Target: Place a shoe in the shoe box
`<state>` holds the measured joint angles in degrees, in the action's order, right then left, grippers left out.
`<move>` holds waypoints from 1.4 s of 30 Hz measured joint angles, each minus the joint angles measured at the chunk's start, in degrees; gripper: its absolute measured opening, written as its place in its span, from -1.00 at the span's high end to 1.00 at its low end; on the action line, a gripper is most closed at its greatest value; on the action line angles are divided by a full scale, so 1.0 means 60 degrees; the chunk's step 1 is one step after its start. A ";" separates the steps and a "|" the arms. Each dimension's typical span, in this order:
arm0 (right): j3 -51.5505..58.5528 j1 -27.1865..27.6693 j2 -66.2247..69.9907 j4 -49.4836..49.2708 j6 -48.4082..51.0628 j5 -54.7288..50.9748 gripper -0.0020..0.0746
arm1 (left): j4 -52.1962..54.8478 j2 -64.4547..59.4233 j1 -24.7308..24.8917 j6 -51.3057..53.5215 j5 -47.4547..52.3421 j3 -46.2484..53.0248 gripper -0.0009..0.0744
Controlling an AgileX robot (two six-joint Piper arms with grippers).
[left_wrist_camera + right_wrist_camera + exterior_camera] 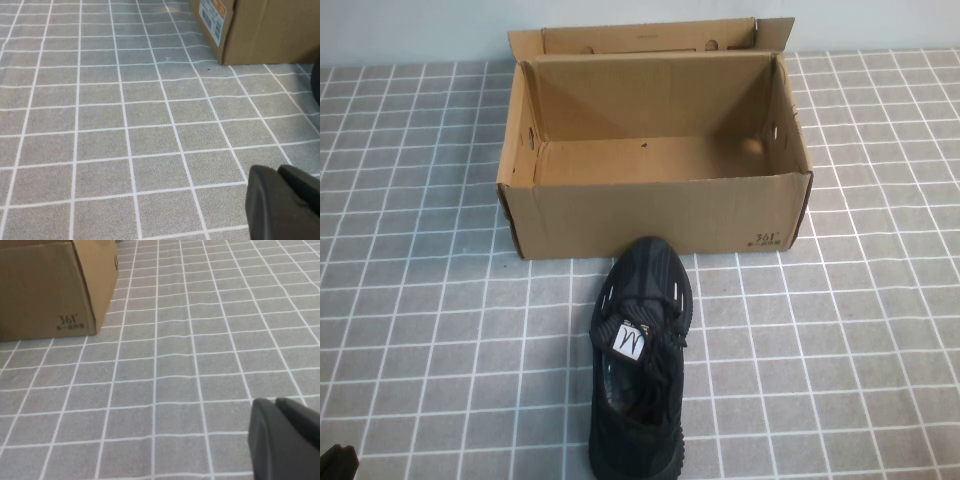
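Note:
The black knit shoe (pixel 642 365) lies on the tiled cloth just in front of the shoe box, its toe pointing at the box wall and its white tongue label up. The brown cardboard shoe box (pixel 655 215) stands open and empty at the back middle, with its flap lid raised behind. My left gripper (pixel 277 170) is shut and empty, low at the near left corner (pixel 335 462), far from the shoe. My right gripper (pixel 274 401) is shut and empty, off to the near right and outside the high view. The box corner with the "361" print (pixel 67 320) shows ahead of it.
Grey cloth with a white grid (pixel 840 330) covers the table around the box and shoe. A box side with an orange-and-white label (pixel 215 17) shows in the left wrist view. A sliver of the shoe (pixel 316 82) shows at that view's edge.

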<state>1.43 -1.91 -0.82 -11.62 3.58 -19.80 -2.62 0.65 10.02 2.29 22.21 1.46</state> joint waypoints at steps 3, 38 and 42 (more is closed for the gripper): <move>0.0000 0.0000 0.0000 -0.0303 0.0000 0.0075 0.99 | 0.0000 0.0000 0.0000 0.0000 0.0000 0.0000 0.98; -0.4774 0.0000 0.5472 -0.4044 0.1016 -0.4444 0.99 | 0.0000 0.0000 0.0000 0.0000 0.0000 0.0000 0.98; -0.5849 0.0000 0.6986 -0.3907 0.1775 -0.5167 0.99 | 0.0000 0.0000 0.0000 0.0000 0.0000 0.0000 0.98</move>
<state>-33.66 -1.91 41.10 -35.06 14.23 -50.80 -2.62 0.65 10.02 2.29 22.21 1.46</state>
